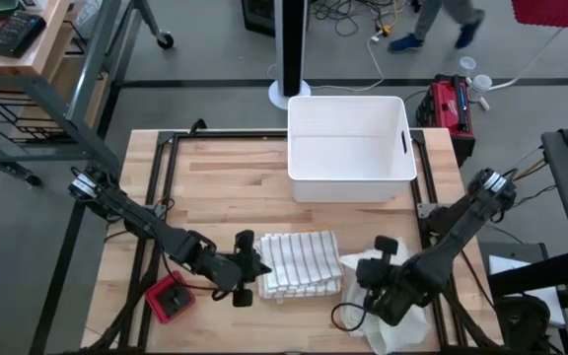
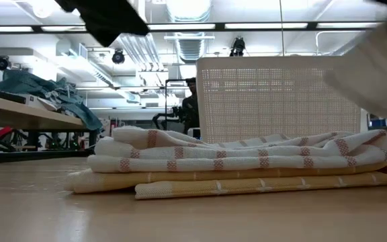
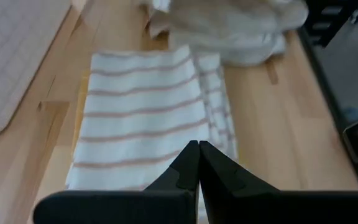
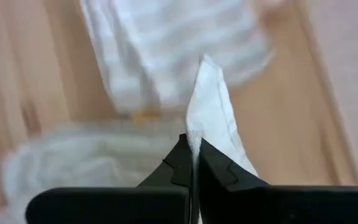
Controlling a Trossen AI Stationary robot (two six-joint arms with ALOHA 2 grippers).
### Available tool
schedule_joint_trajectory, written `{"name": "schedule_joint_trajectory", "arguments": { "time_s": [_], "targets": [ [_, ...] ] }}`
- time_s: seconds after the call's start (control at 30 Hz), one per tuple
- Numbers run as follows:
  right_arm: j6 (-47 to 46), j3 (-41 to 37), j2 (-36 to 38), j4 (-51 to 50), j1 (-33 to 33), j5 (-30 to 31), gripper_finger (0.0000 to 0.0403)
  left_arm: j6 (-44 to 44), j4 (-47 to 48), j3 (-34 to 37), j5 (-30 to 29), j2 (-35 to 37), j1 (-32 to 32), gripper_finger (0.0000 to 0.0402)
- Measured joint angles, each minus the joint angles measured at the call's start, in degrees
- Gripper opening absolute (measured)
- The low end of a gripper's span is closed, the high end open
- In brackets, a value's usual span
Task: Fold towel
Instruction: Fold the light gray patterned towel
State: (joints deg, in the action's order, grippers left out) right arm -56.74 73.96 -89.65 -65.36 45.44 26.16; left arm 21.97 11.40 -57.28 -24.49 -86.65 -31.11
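A folded striped towel (image 1: pixel 302 263) lies flat on the wooden table, at the middle of its near part. It also shows in the low view (image 2: pixel 247 165) and the left wrist view (image 3: pixel 142 118). My left gripper (image 1: pixel 252 267) is shut and empty, just off the towel's left edge and above the table. My right gripper (image 1: pixel 381 258) is shut on a plain white towel (image 1: pixel 394 306), right of the striped one. The white towel's heap lies at the table's near right. My right gripper pinches a raised part of the white towel (image 4: pixel 199 138) between its two fingers. A pointed flap (image 4: pixel 211 99) sticks out past the fingertips. One layer or several, I cannot tell. The rest of the towel (image 4: pixel 73 155) lies slack in a heap on the table below.
A white plastic bin (image 1: pixel 348 148) stands at the table's far middle, behind the striped towel. A small red object (image 1: pixel 169 299) lies near the front left edge. Bare wood shows at the table's far left and between the towels.
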Motion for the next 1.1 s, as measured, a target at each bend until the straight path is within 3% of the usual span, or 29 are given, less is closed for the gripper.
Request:
{"name": "schedule_joint_trajectory", "arguments": {
  "time_s": [0.23, 0.5, 0.7, 0.93, 1.1],
  "targets": [
    [6.7, 7.8, 4.1, 0.3, 1.2, 16.7, 0.0001, -8.5, -7.6, 0.0, -0.4, 2.2, -0.1, 0.0009],
    [27.2, 17.7, 4.4, 7.5, 3.4, 32.3, 0.0000, -22.7, -18.3, 0.0, -1.1, 11.4, -0.2, 0.0021],
    [44.3, 22.4, 4.4, 25.2, 3.8, 34.1, 0.0000, -28.0, -21.4, 0.0, -0.4, 15.0, -0.2, 0.0040],
    [62.3, 23.0, 4.3, 47.3, 3.3, 34.4, 0.0000, -29.0, -25.2, 0.0, 0.3, 9.4, 0.3, 0.0106],
    [67.8, 23.0, 4.3, 52.9, 3.0, 32.7, 0.0000, -28.7, -29.8, 0.0, -2.4, 4.9, 0.8, 0.0167]
  ]
}}
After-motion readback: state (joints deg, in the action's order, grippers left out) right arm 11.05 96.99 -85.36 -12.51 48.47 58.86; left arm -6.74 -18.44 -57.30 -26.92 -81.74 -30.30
